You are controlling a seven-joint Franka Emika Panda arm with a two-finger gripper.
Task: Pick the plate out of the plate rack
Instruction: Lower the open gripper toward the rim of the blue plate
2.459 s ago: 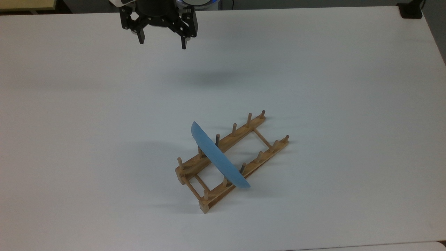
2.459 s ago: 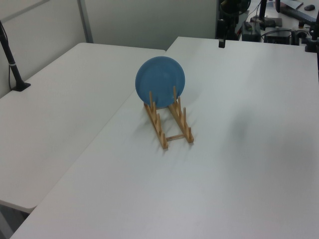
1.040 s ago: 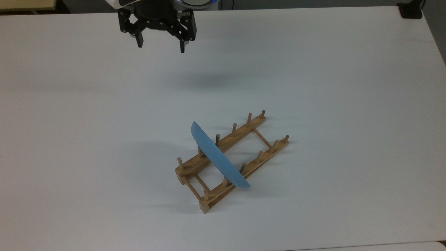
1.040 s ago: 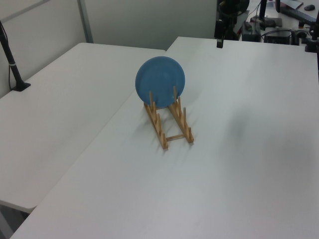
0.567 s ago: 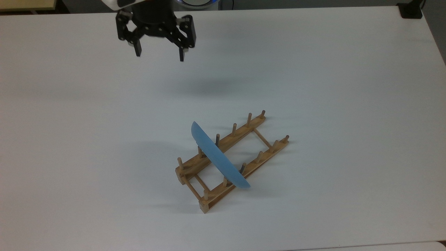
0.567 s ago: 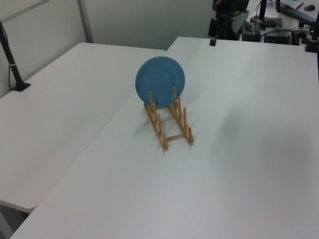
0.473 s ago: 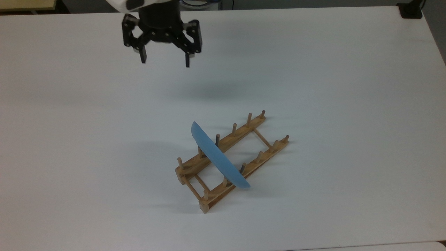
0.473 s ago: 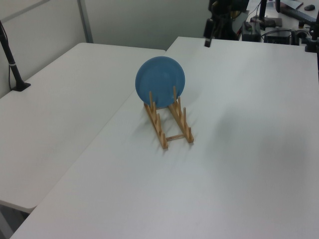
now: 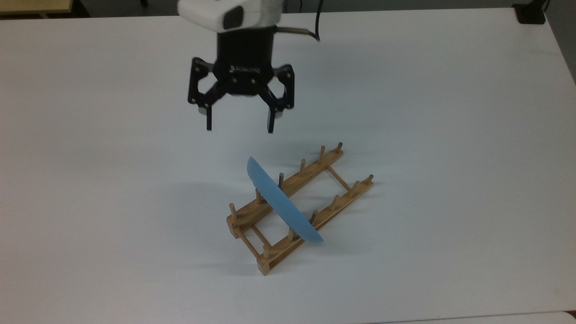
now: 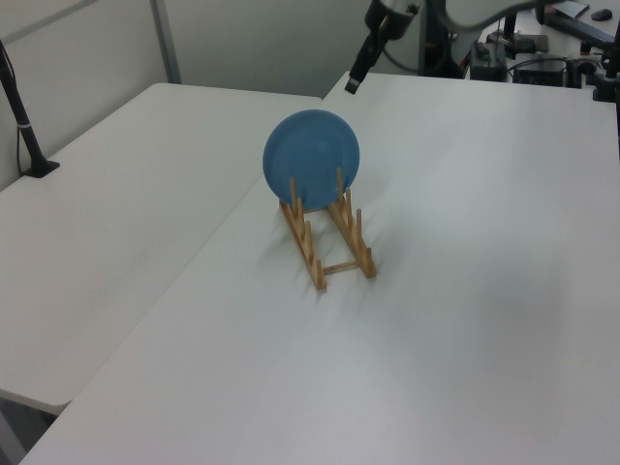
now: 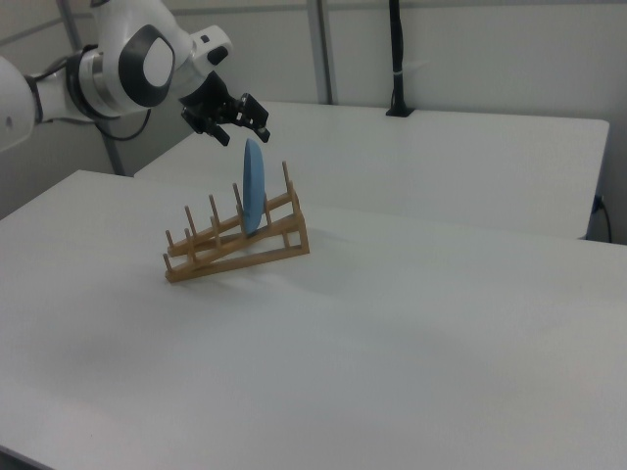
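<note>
**White table, wooden rack, blue plate, gripper hovering apart**

White and bare, the table point(image 9: 450, 135) is the biggest thing in every view; a second white table point(image 10: 107, 194) butts against it on the left view's left, with a dark pole point(image 10: 21, 116) standing at its far edge.

Next in size is the robot arm point(image 11: 118, 64), white with black joints, reaching in from the right view's left. In the top view its white wrist and black hand come down from the upper edge.

The plate rack point(image 9: 297, 207) of light-brown wood lies on the table, running diagonally in the top view from lower left to upper right, its two rails joined by thin crossbars and set with short upright pegs. In the right view the rack slopes, higher at the right view's right.

The plate point(image 9: 283, 202), light blue and round, stands on edge in the rack, held between pegs toward the top view's lower-left end and leaning slightly. The left view shows its round face point(image 10: 312, 157) above the pegs; the right view shows it edge-on point(image 11: 253, 186).

The gripper point(image 9: 239, 126) hangs in the air above the table, beyond the plate's upper edge in the top view, not touching plate or rack. Its two black fingers point(image 9: 271, 122) are spread wide apart with nothing between them. In the right view the gripper point(image 11: 240, 127) sits just above and left of the plate's top rim.
</note>
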